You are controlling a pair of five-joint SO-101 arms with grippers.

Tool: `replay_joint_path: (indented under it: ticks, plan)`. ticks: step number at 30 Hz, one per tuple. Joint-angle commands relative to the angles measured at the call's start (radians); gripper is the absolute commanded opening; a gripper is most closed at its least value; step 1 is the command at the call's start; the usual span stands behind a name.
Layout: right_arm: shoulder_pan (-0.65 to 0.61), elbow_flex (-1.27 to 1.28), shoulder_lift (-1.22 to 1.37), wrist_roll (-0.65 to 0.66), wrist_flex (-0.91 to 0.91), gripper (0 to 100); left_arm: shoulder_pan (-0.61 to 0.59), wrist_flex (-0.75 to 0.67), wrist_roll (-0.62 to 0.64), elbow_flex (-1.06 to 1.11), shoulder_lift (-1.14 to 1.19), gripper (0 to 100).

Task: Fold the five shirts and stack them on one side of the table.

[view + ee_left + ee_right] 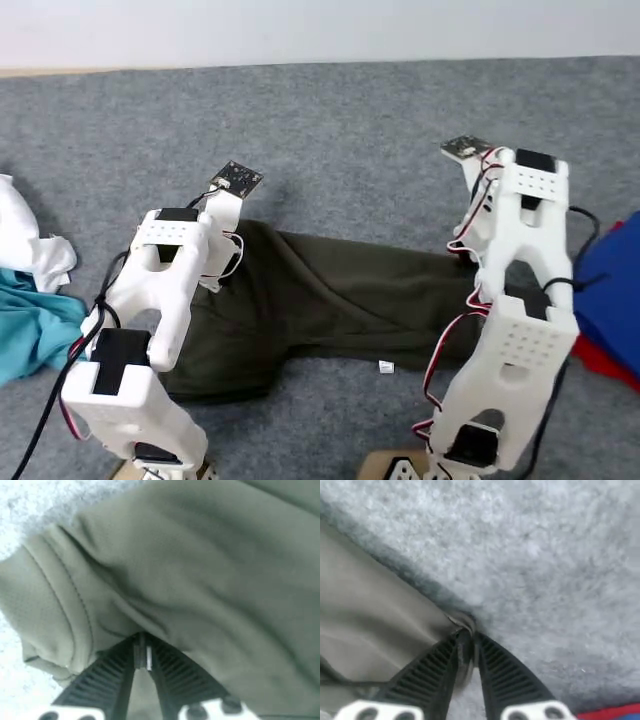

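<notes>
**Position.** The olive shirt (340, 300) lies on the grey worktop (350, 110) as a long band. Its long axis runs side to side between the left arm (165, 290) and the right arm (515, 260).

**Left jaws.** Closed to a tight pinch on a fold of the shirt at its left end, beside a stitched hem.

**Right jaws.** Closed on the very edge of the cloth at its right end, with bare worktop just beyond.

**Judgement.** Each arm holds its own end, and neither is nearer the middle. The left hand stays still while the right pulls its end outward.

**Views.** The wrist views give each pinch close up. The high view gives the layout:
- a small white tag (385, 367) at the shirt's near edge
- a white shirt (20, 235) and a teal shirt (30, 320) at the left
- a blue shirt (610, 290) and a red shirt (605, 360) at the right
</notes>
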Motion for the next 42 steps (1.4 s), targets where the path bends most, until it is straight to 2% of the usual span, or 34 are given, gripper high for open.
replay_joint_path:
  ticks: [1,10,20,24,31,35,42]
  plan:
    - [0.051,-0.074,-0.015,0.009,-0.004,1.1,0.006,0.014,0.003,-0.036,-0.005,0]
    - [0.107,-0.112,-0.016,-0.008,0.093,1.1,0.006,0.014,0.003,-0.036,-0.005,0]
    - [0.084,-0.296,-0.016,-0.158,0.269,1.1,0.006,0.014,0.003,-0.036,-0.005,0]
    - [0.077,-0.296,-0.002,-0.204,0.262,1.1,0.006,0.014,0.003,-0.036,-0.005,0]
    - [0.064,-0.296,0.051,-0.204,0.199,1.5,0.006,0.014,0.002,-0.036,-0.005,0]
    - [0.018,-0.298,0.028,-0.204,0.208,5.4,0.006,0.014,0.002,-0.036,-0.005,0]
    - [-0.064,-0.298,0.042,-0.201,0.145,5.7,0.006,0.014,0.002,-0.036,-0.005,0]
